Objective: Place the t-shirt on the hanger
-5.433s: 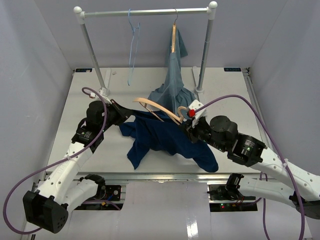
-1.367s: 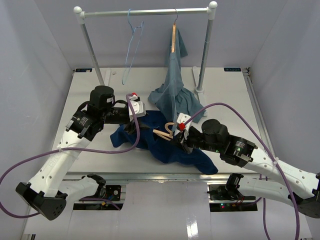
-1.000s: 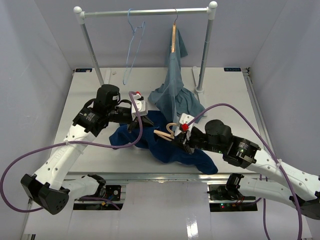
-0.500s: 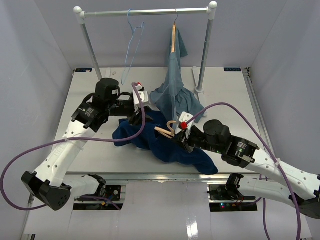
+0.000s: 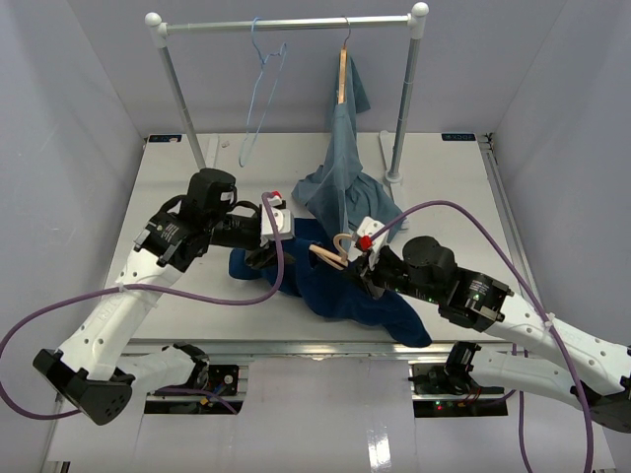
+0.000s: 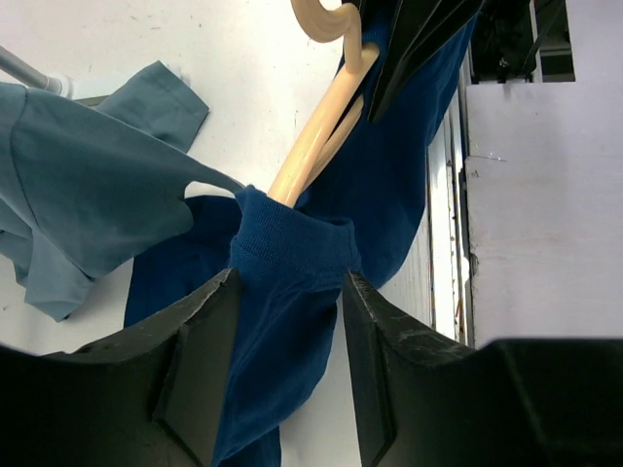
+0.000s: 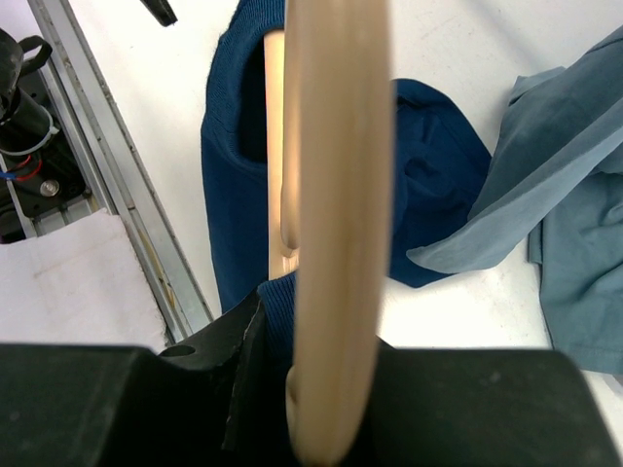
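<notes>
The right gripper (image 5: 357,264) clamps the tan wooden hanger (image 6: 313,146) steady at table centre, while the open, empty left gripper (image 5: 268,242), at nine o'clock, straddles the navy cloth t-shirt (image 6: 292,282) collar to tug it further on.

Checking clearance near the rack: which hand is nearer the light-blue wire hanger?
Left. The left hand sits in front of the wire hanger; the right hand is farther right, holding the wooden hanger.
</notes>
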You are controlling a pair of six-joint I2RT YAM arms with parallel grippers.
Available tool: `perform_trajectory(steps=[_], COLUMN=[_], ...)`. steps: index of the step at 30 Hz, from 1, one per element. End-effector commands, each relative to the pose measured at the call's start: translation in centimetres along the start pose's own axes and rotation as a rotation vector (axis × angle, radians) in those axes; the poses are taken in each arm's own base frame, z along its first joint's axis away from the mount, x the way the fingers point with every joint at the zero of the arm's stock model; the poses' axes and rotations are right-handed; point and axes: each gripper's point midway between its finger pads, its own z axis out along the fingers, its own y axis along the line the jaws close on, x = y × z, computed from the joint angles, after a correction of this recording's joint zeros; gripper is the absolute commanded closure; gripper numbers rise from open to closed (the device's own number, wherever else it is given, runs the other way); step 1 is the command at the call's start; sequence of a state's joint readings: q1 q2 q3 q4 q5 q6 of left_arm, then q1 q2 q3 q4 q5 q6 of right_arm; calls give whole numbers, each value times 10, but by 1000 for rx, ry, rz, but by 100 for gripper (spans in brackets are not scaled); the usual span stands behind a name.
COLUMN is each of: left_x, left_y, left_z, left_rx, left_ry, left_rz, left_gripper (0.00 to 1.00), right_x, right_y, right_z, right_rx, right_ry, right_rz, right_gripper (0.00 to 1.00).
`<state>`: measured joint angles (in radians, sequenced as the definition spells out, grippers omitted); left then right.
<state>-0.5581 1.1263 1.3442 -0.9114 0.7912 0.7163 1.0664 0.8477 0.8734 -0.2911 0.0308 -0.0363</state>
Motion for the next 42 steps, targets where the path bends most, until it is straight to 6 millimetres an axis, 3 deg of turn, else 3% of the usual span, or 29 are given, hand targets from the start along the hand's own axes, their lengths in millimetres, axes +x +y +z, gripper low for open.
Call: perform_trajectory(steps=[1,11,25,28,29,30,31,37,42], left_x=[11,15,18,12,10,7,5,-9,-17], left_y=[-5,4,-14,-20,-23,-25,-25,-19,-16], left_z=[0,12,26,26,27,26,25,13,3], left_rx=[-10,-46,63,98,119,128,131,63,-4], left_ry=[33,6,-33,-64,-81,-91,-94,-102,-122], left_rz=[31,78,41,60,62,69,74,115,140], left_gripper=[43,40,41,52,61,94,98,100,100], right_x=[-45,-50,-64,-66,-68,-68,-68,-54,-44], right_y=[-2,14,14,15,15,16,16,4,-14], right_z=[-13,-14,-14,-13,-13,-12,-11,-11,-23], right_rx=[5,-85,-91,-96,-99,-101,-105,-32,78], right_ry=[-147,-154,-178,-176,-179,-179,-176,-155,-167], right_rz=[-3,-20,-30,-35,-35,-33,-32,-10,25], right_gripper=[92,92,92,92,92,92,92,92,78])
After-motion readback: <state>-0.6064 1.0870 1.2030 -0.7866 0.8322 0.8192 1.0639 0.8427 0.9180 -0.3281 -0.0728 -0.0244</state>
